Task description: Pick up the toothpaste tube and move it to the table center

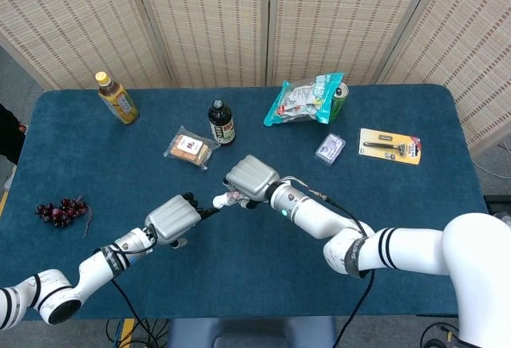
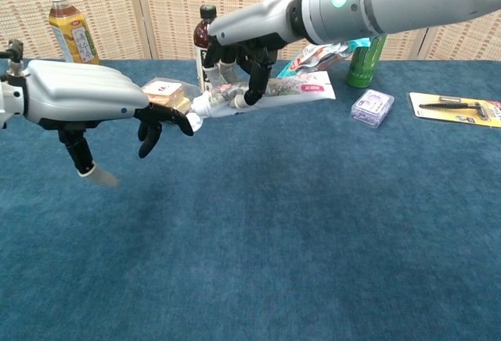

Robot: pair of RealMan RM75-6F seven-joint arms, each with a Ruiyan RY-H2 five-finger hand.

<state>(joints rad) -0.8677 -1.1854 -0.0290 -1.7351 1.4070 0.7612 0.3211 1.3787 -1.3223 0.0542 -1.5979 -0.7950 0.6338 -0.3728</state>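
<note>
The toothpaste tube (image 2: 283,89) is white with a white cap and hangs nearly level above the blue table (image 2: 313,224). My right hand (image 2: 241,53) grips it near the cap end, with its fingers curled over the tube. In the head view only the cap end of the tube (image 1: 223,199) shows from under the right hand (image 1: 251,178). My left hand (image 2: 78,97) hovers to the left with its fingers apart and holds nothing. Its fingertips (image 2: 186,122) lie close to the cap; I cannot tell if they touch. In the head view the left hand (image 1: 172,218) sits left of centre.
At the back stand a tea bottle (image 1: 117,98), a dark bottle (image 1: 221,122), a snack bag (image 1: 303,99) and a green can (image 1: 342,97). A wrapped snack (image 1: 192,148), a small box (image 1: 330,148), a razor pack (image 1: 389,146) and grapes (image 1: 62,210) lie around.
</note>
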